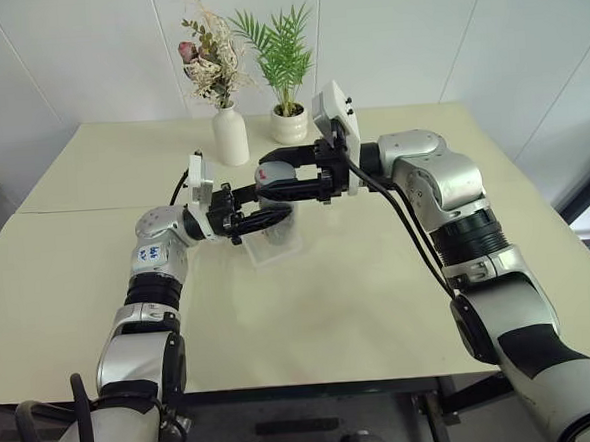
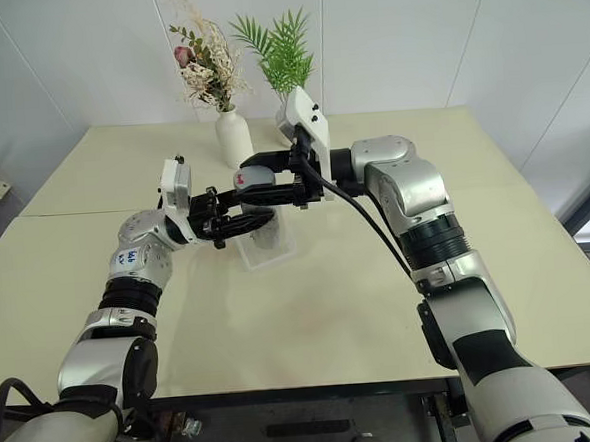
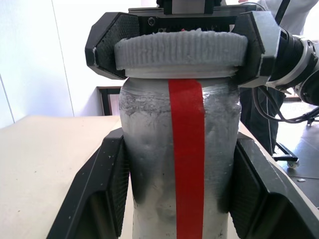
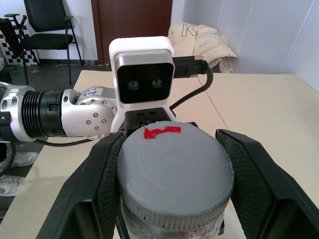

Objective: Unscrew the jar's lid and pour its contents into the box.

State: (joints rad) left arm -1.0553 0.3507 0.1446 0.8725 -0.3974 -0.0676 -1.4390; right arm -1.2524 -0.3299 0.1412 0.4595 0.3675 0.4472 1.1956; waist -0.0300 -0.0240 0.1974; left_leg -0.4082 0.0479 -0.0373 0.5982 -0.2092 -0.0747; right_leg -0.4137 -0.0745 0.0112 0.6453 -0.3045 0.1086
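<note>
The jar [image 3: 184, 164], silvery-clear with a red stripe down its side, is held upright above the table between both arms. My left gripper [image 1: 271, 218] is shut on the jar's body, one black finger on each side. The ribbed grey lid [image 4: 174, 169], with a small red mark on top, sits on the jar's mouth. My right gripper [image 1: 278, 185] is shut on the lid's rim from the opposite side. The clear box [image 1: 282, 250] lies on the table just below the jar. The contents cannot be made out through the jar's wall.
A white vase of dried flowers [image 1: 230, 135] and a white pot with a green plant [image 1: 289, 126] stand at the back of the table, behind the grippers. The pale table [image 1: 380, 296] spreads wide around the box.
</note>
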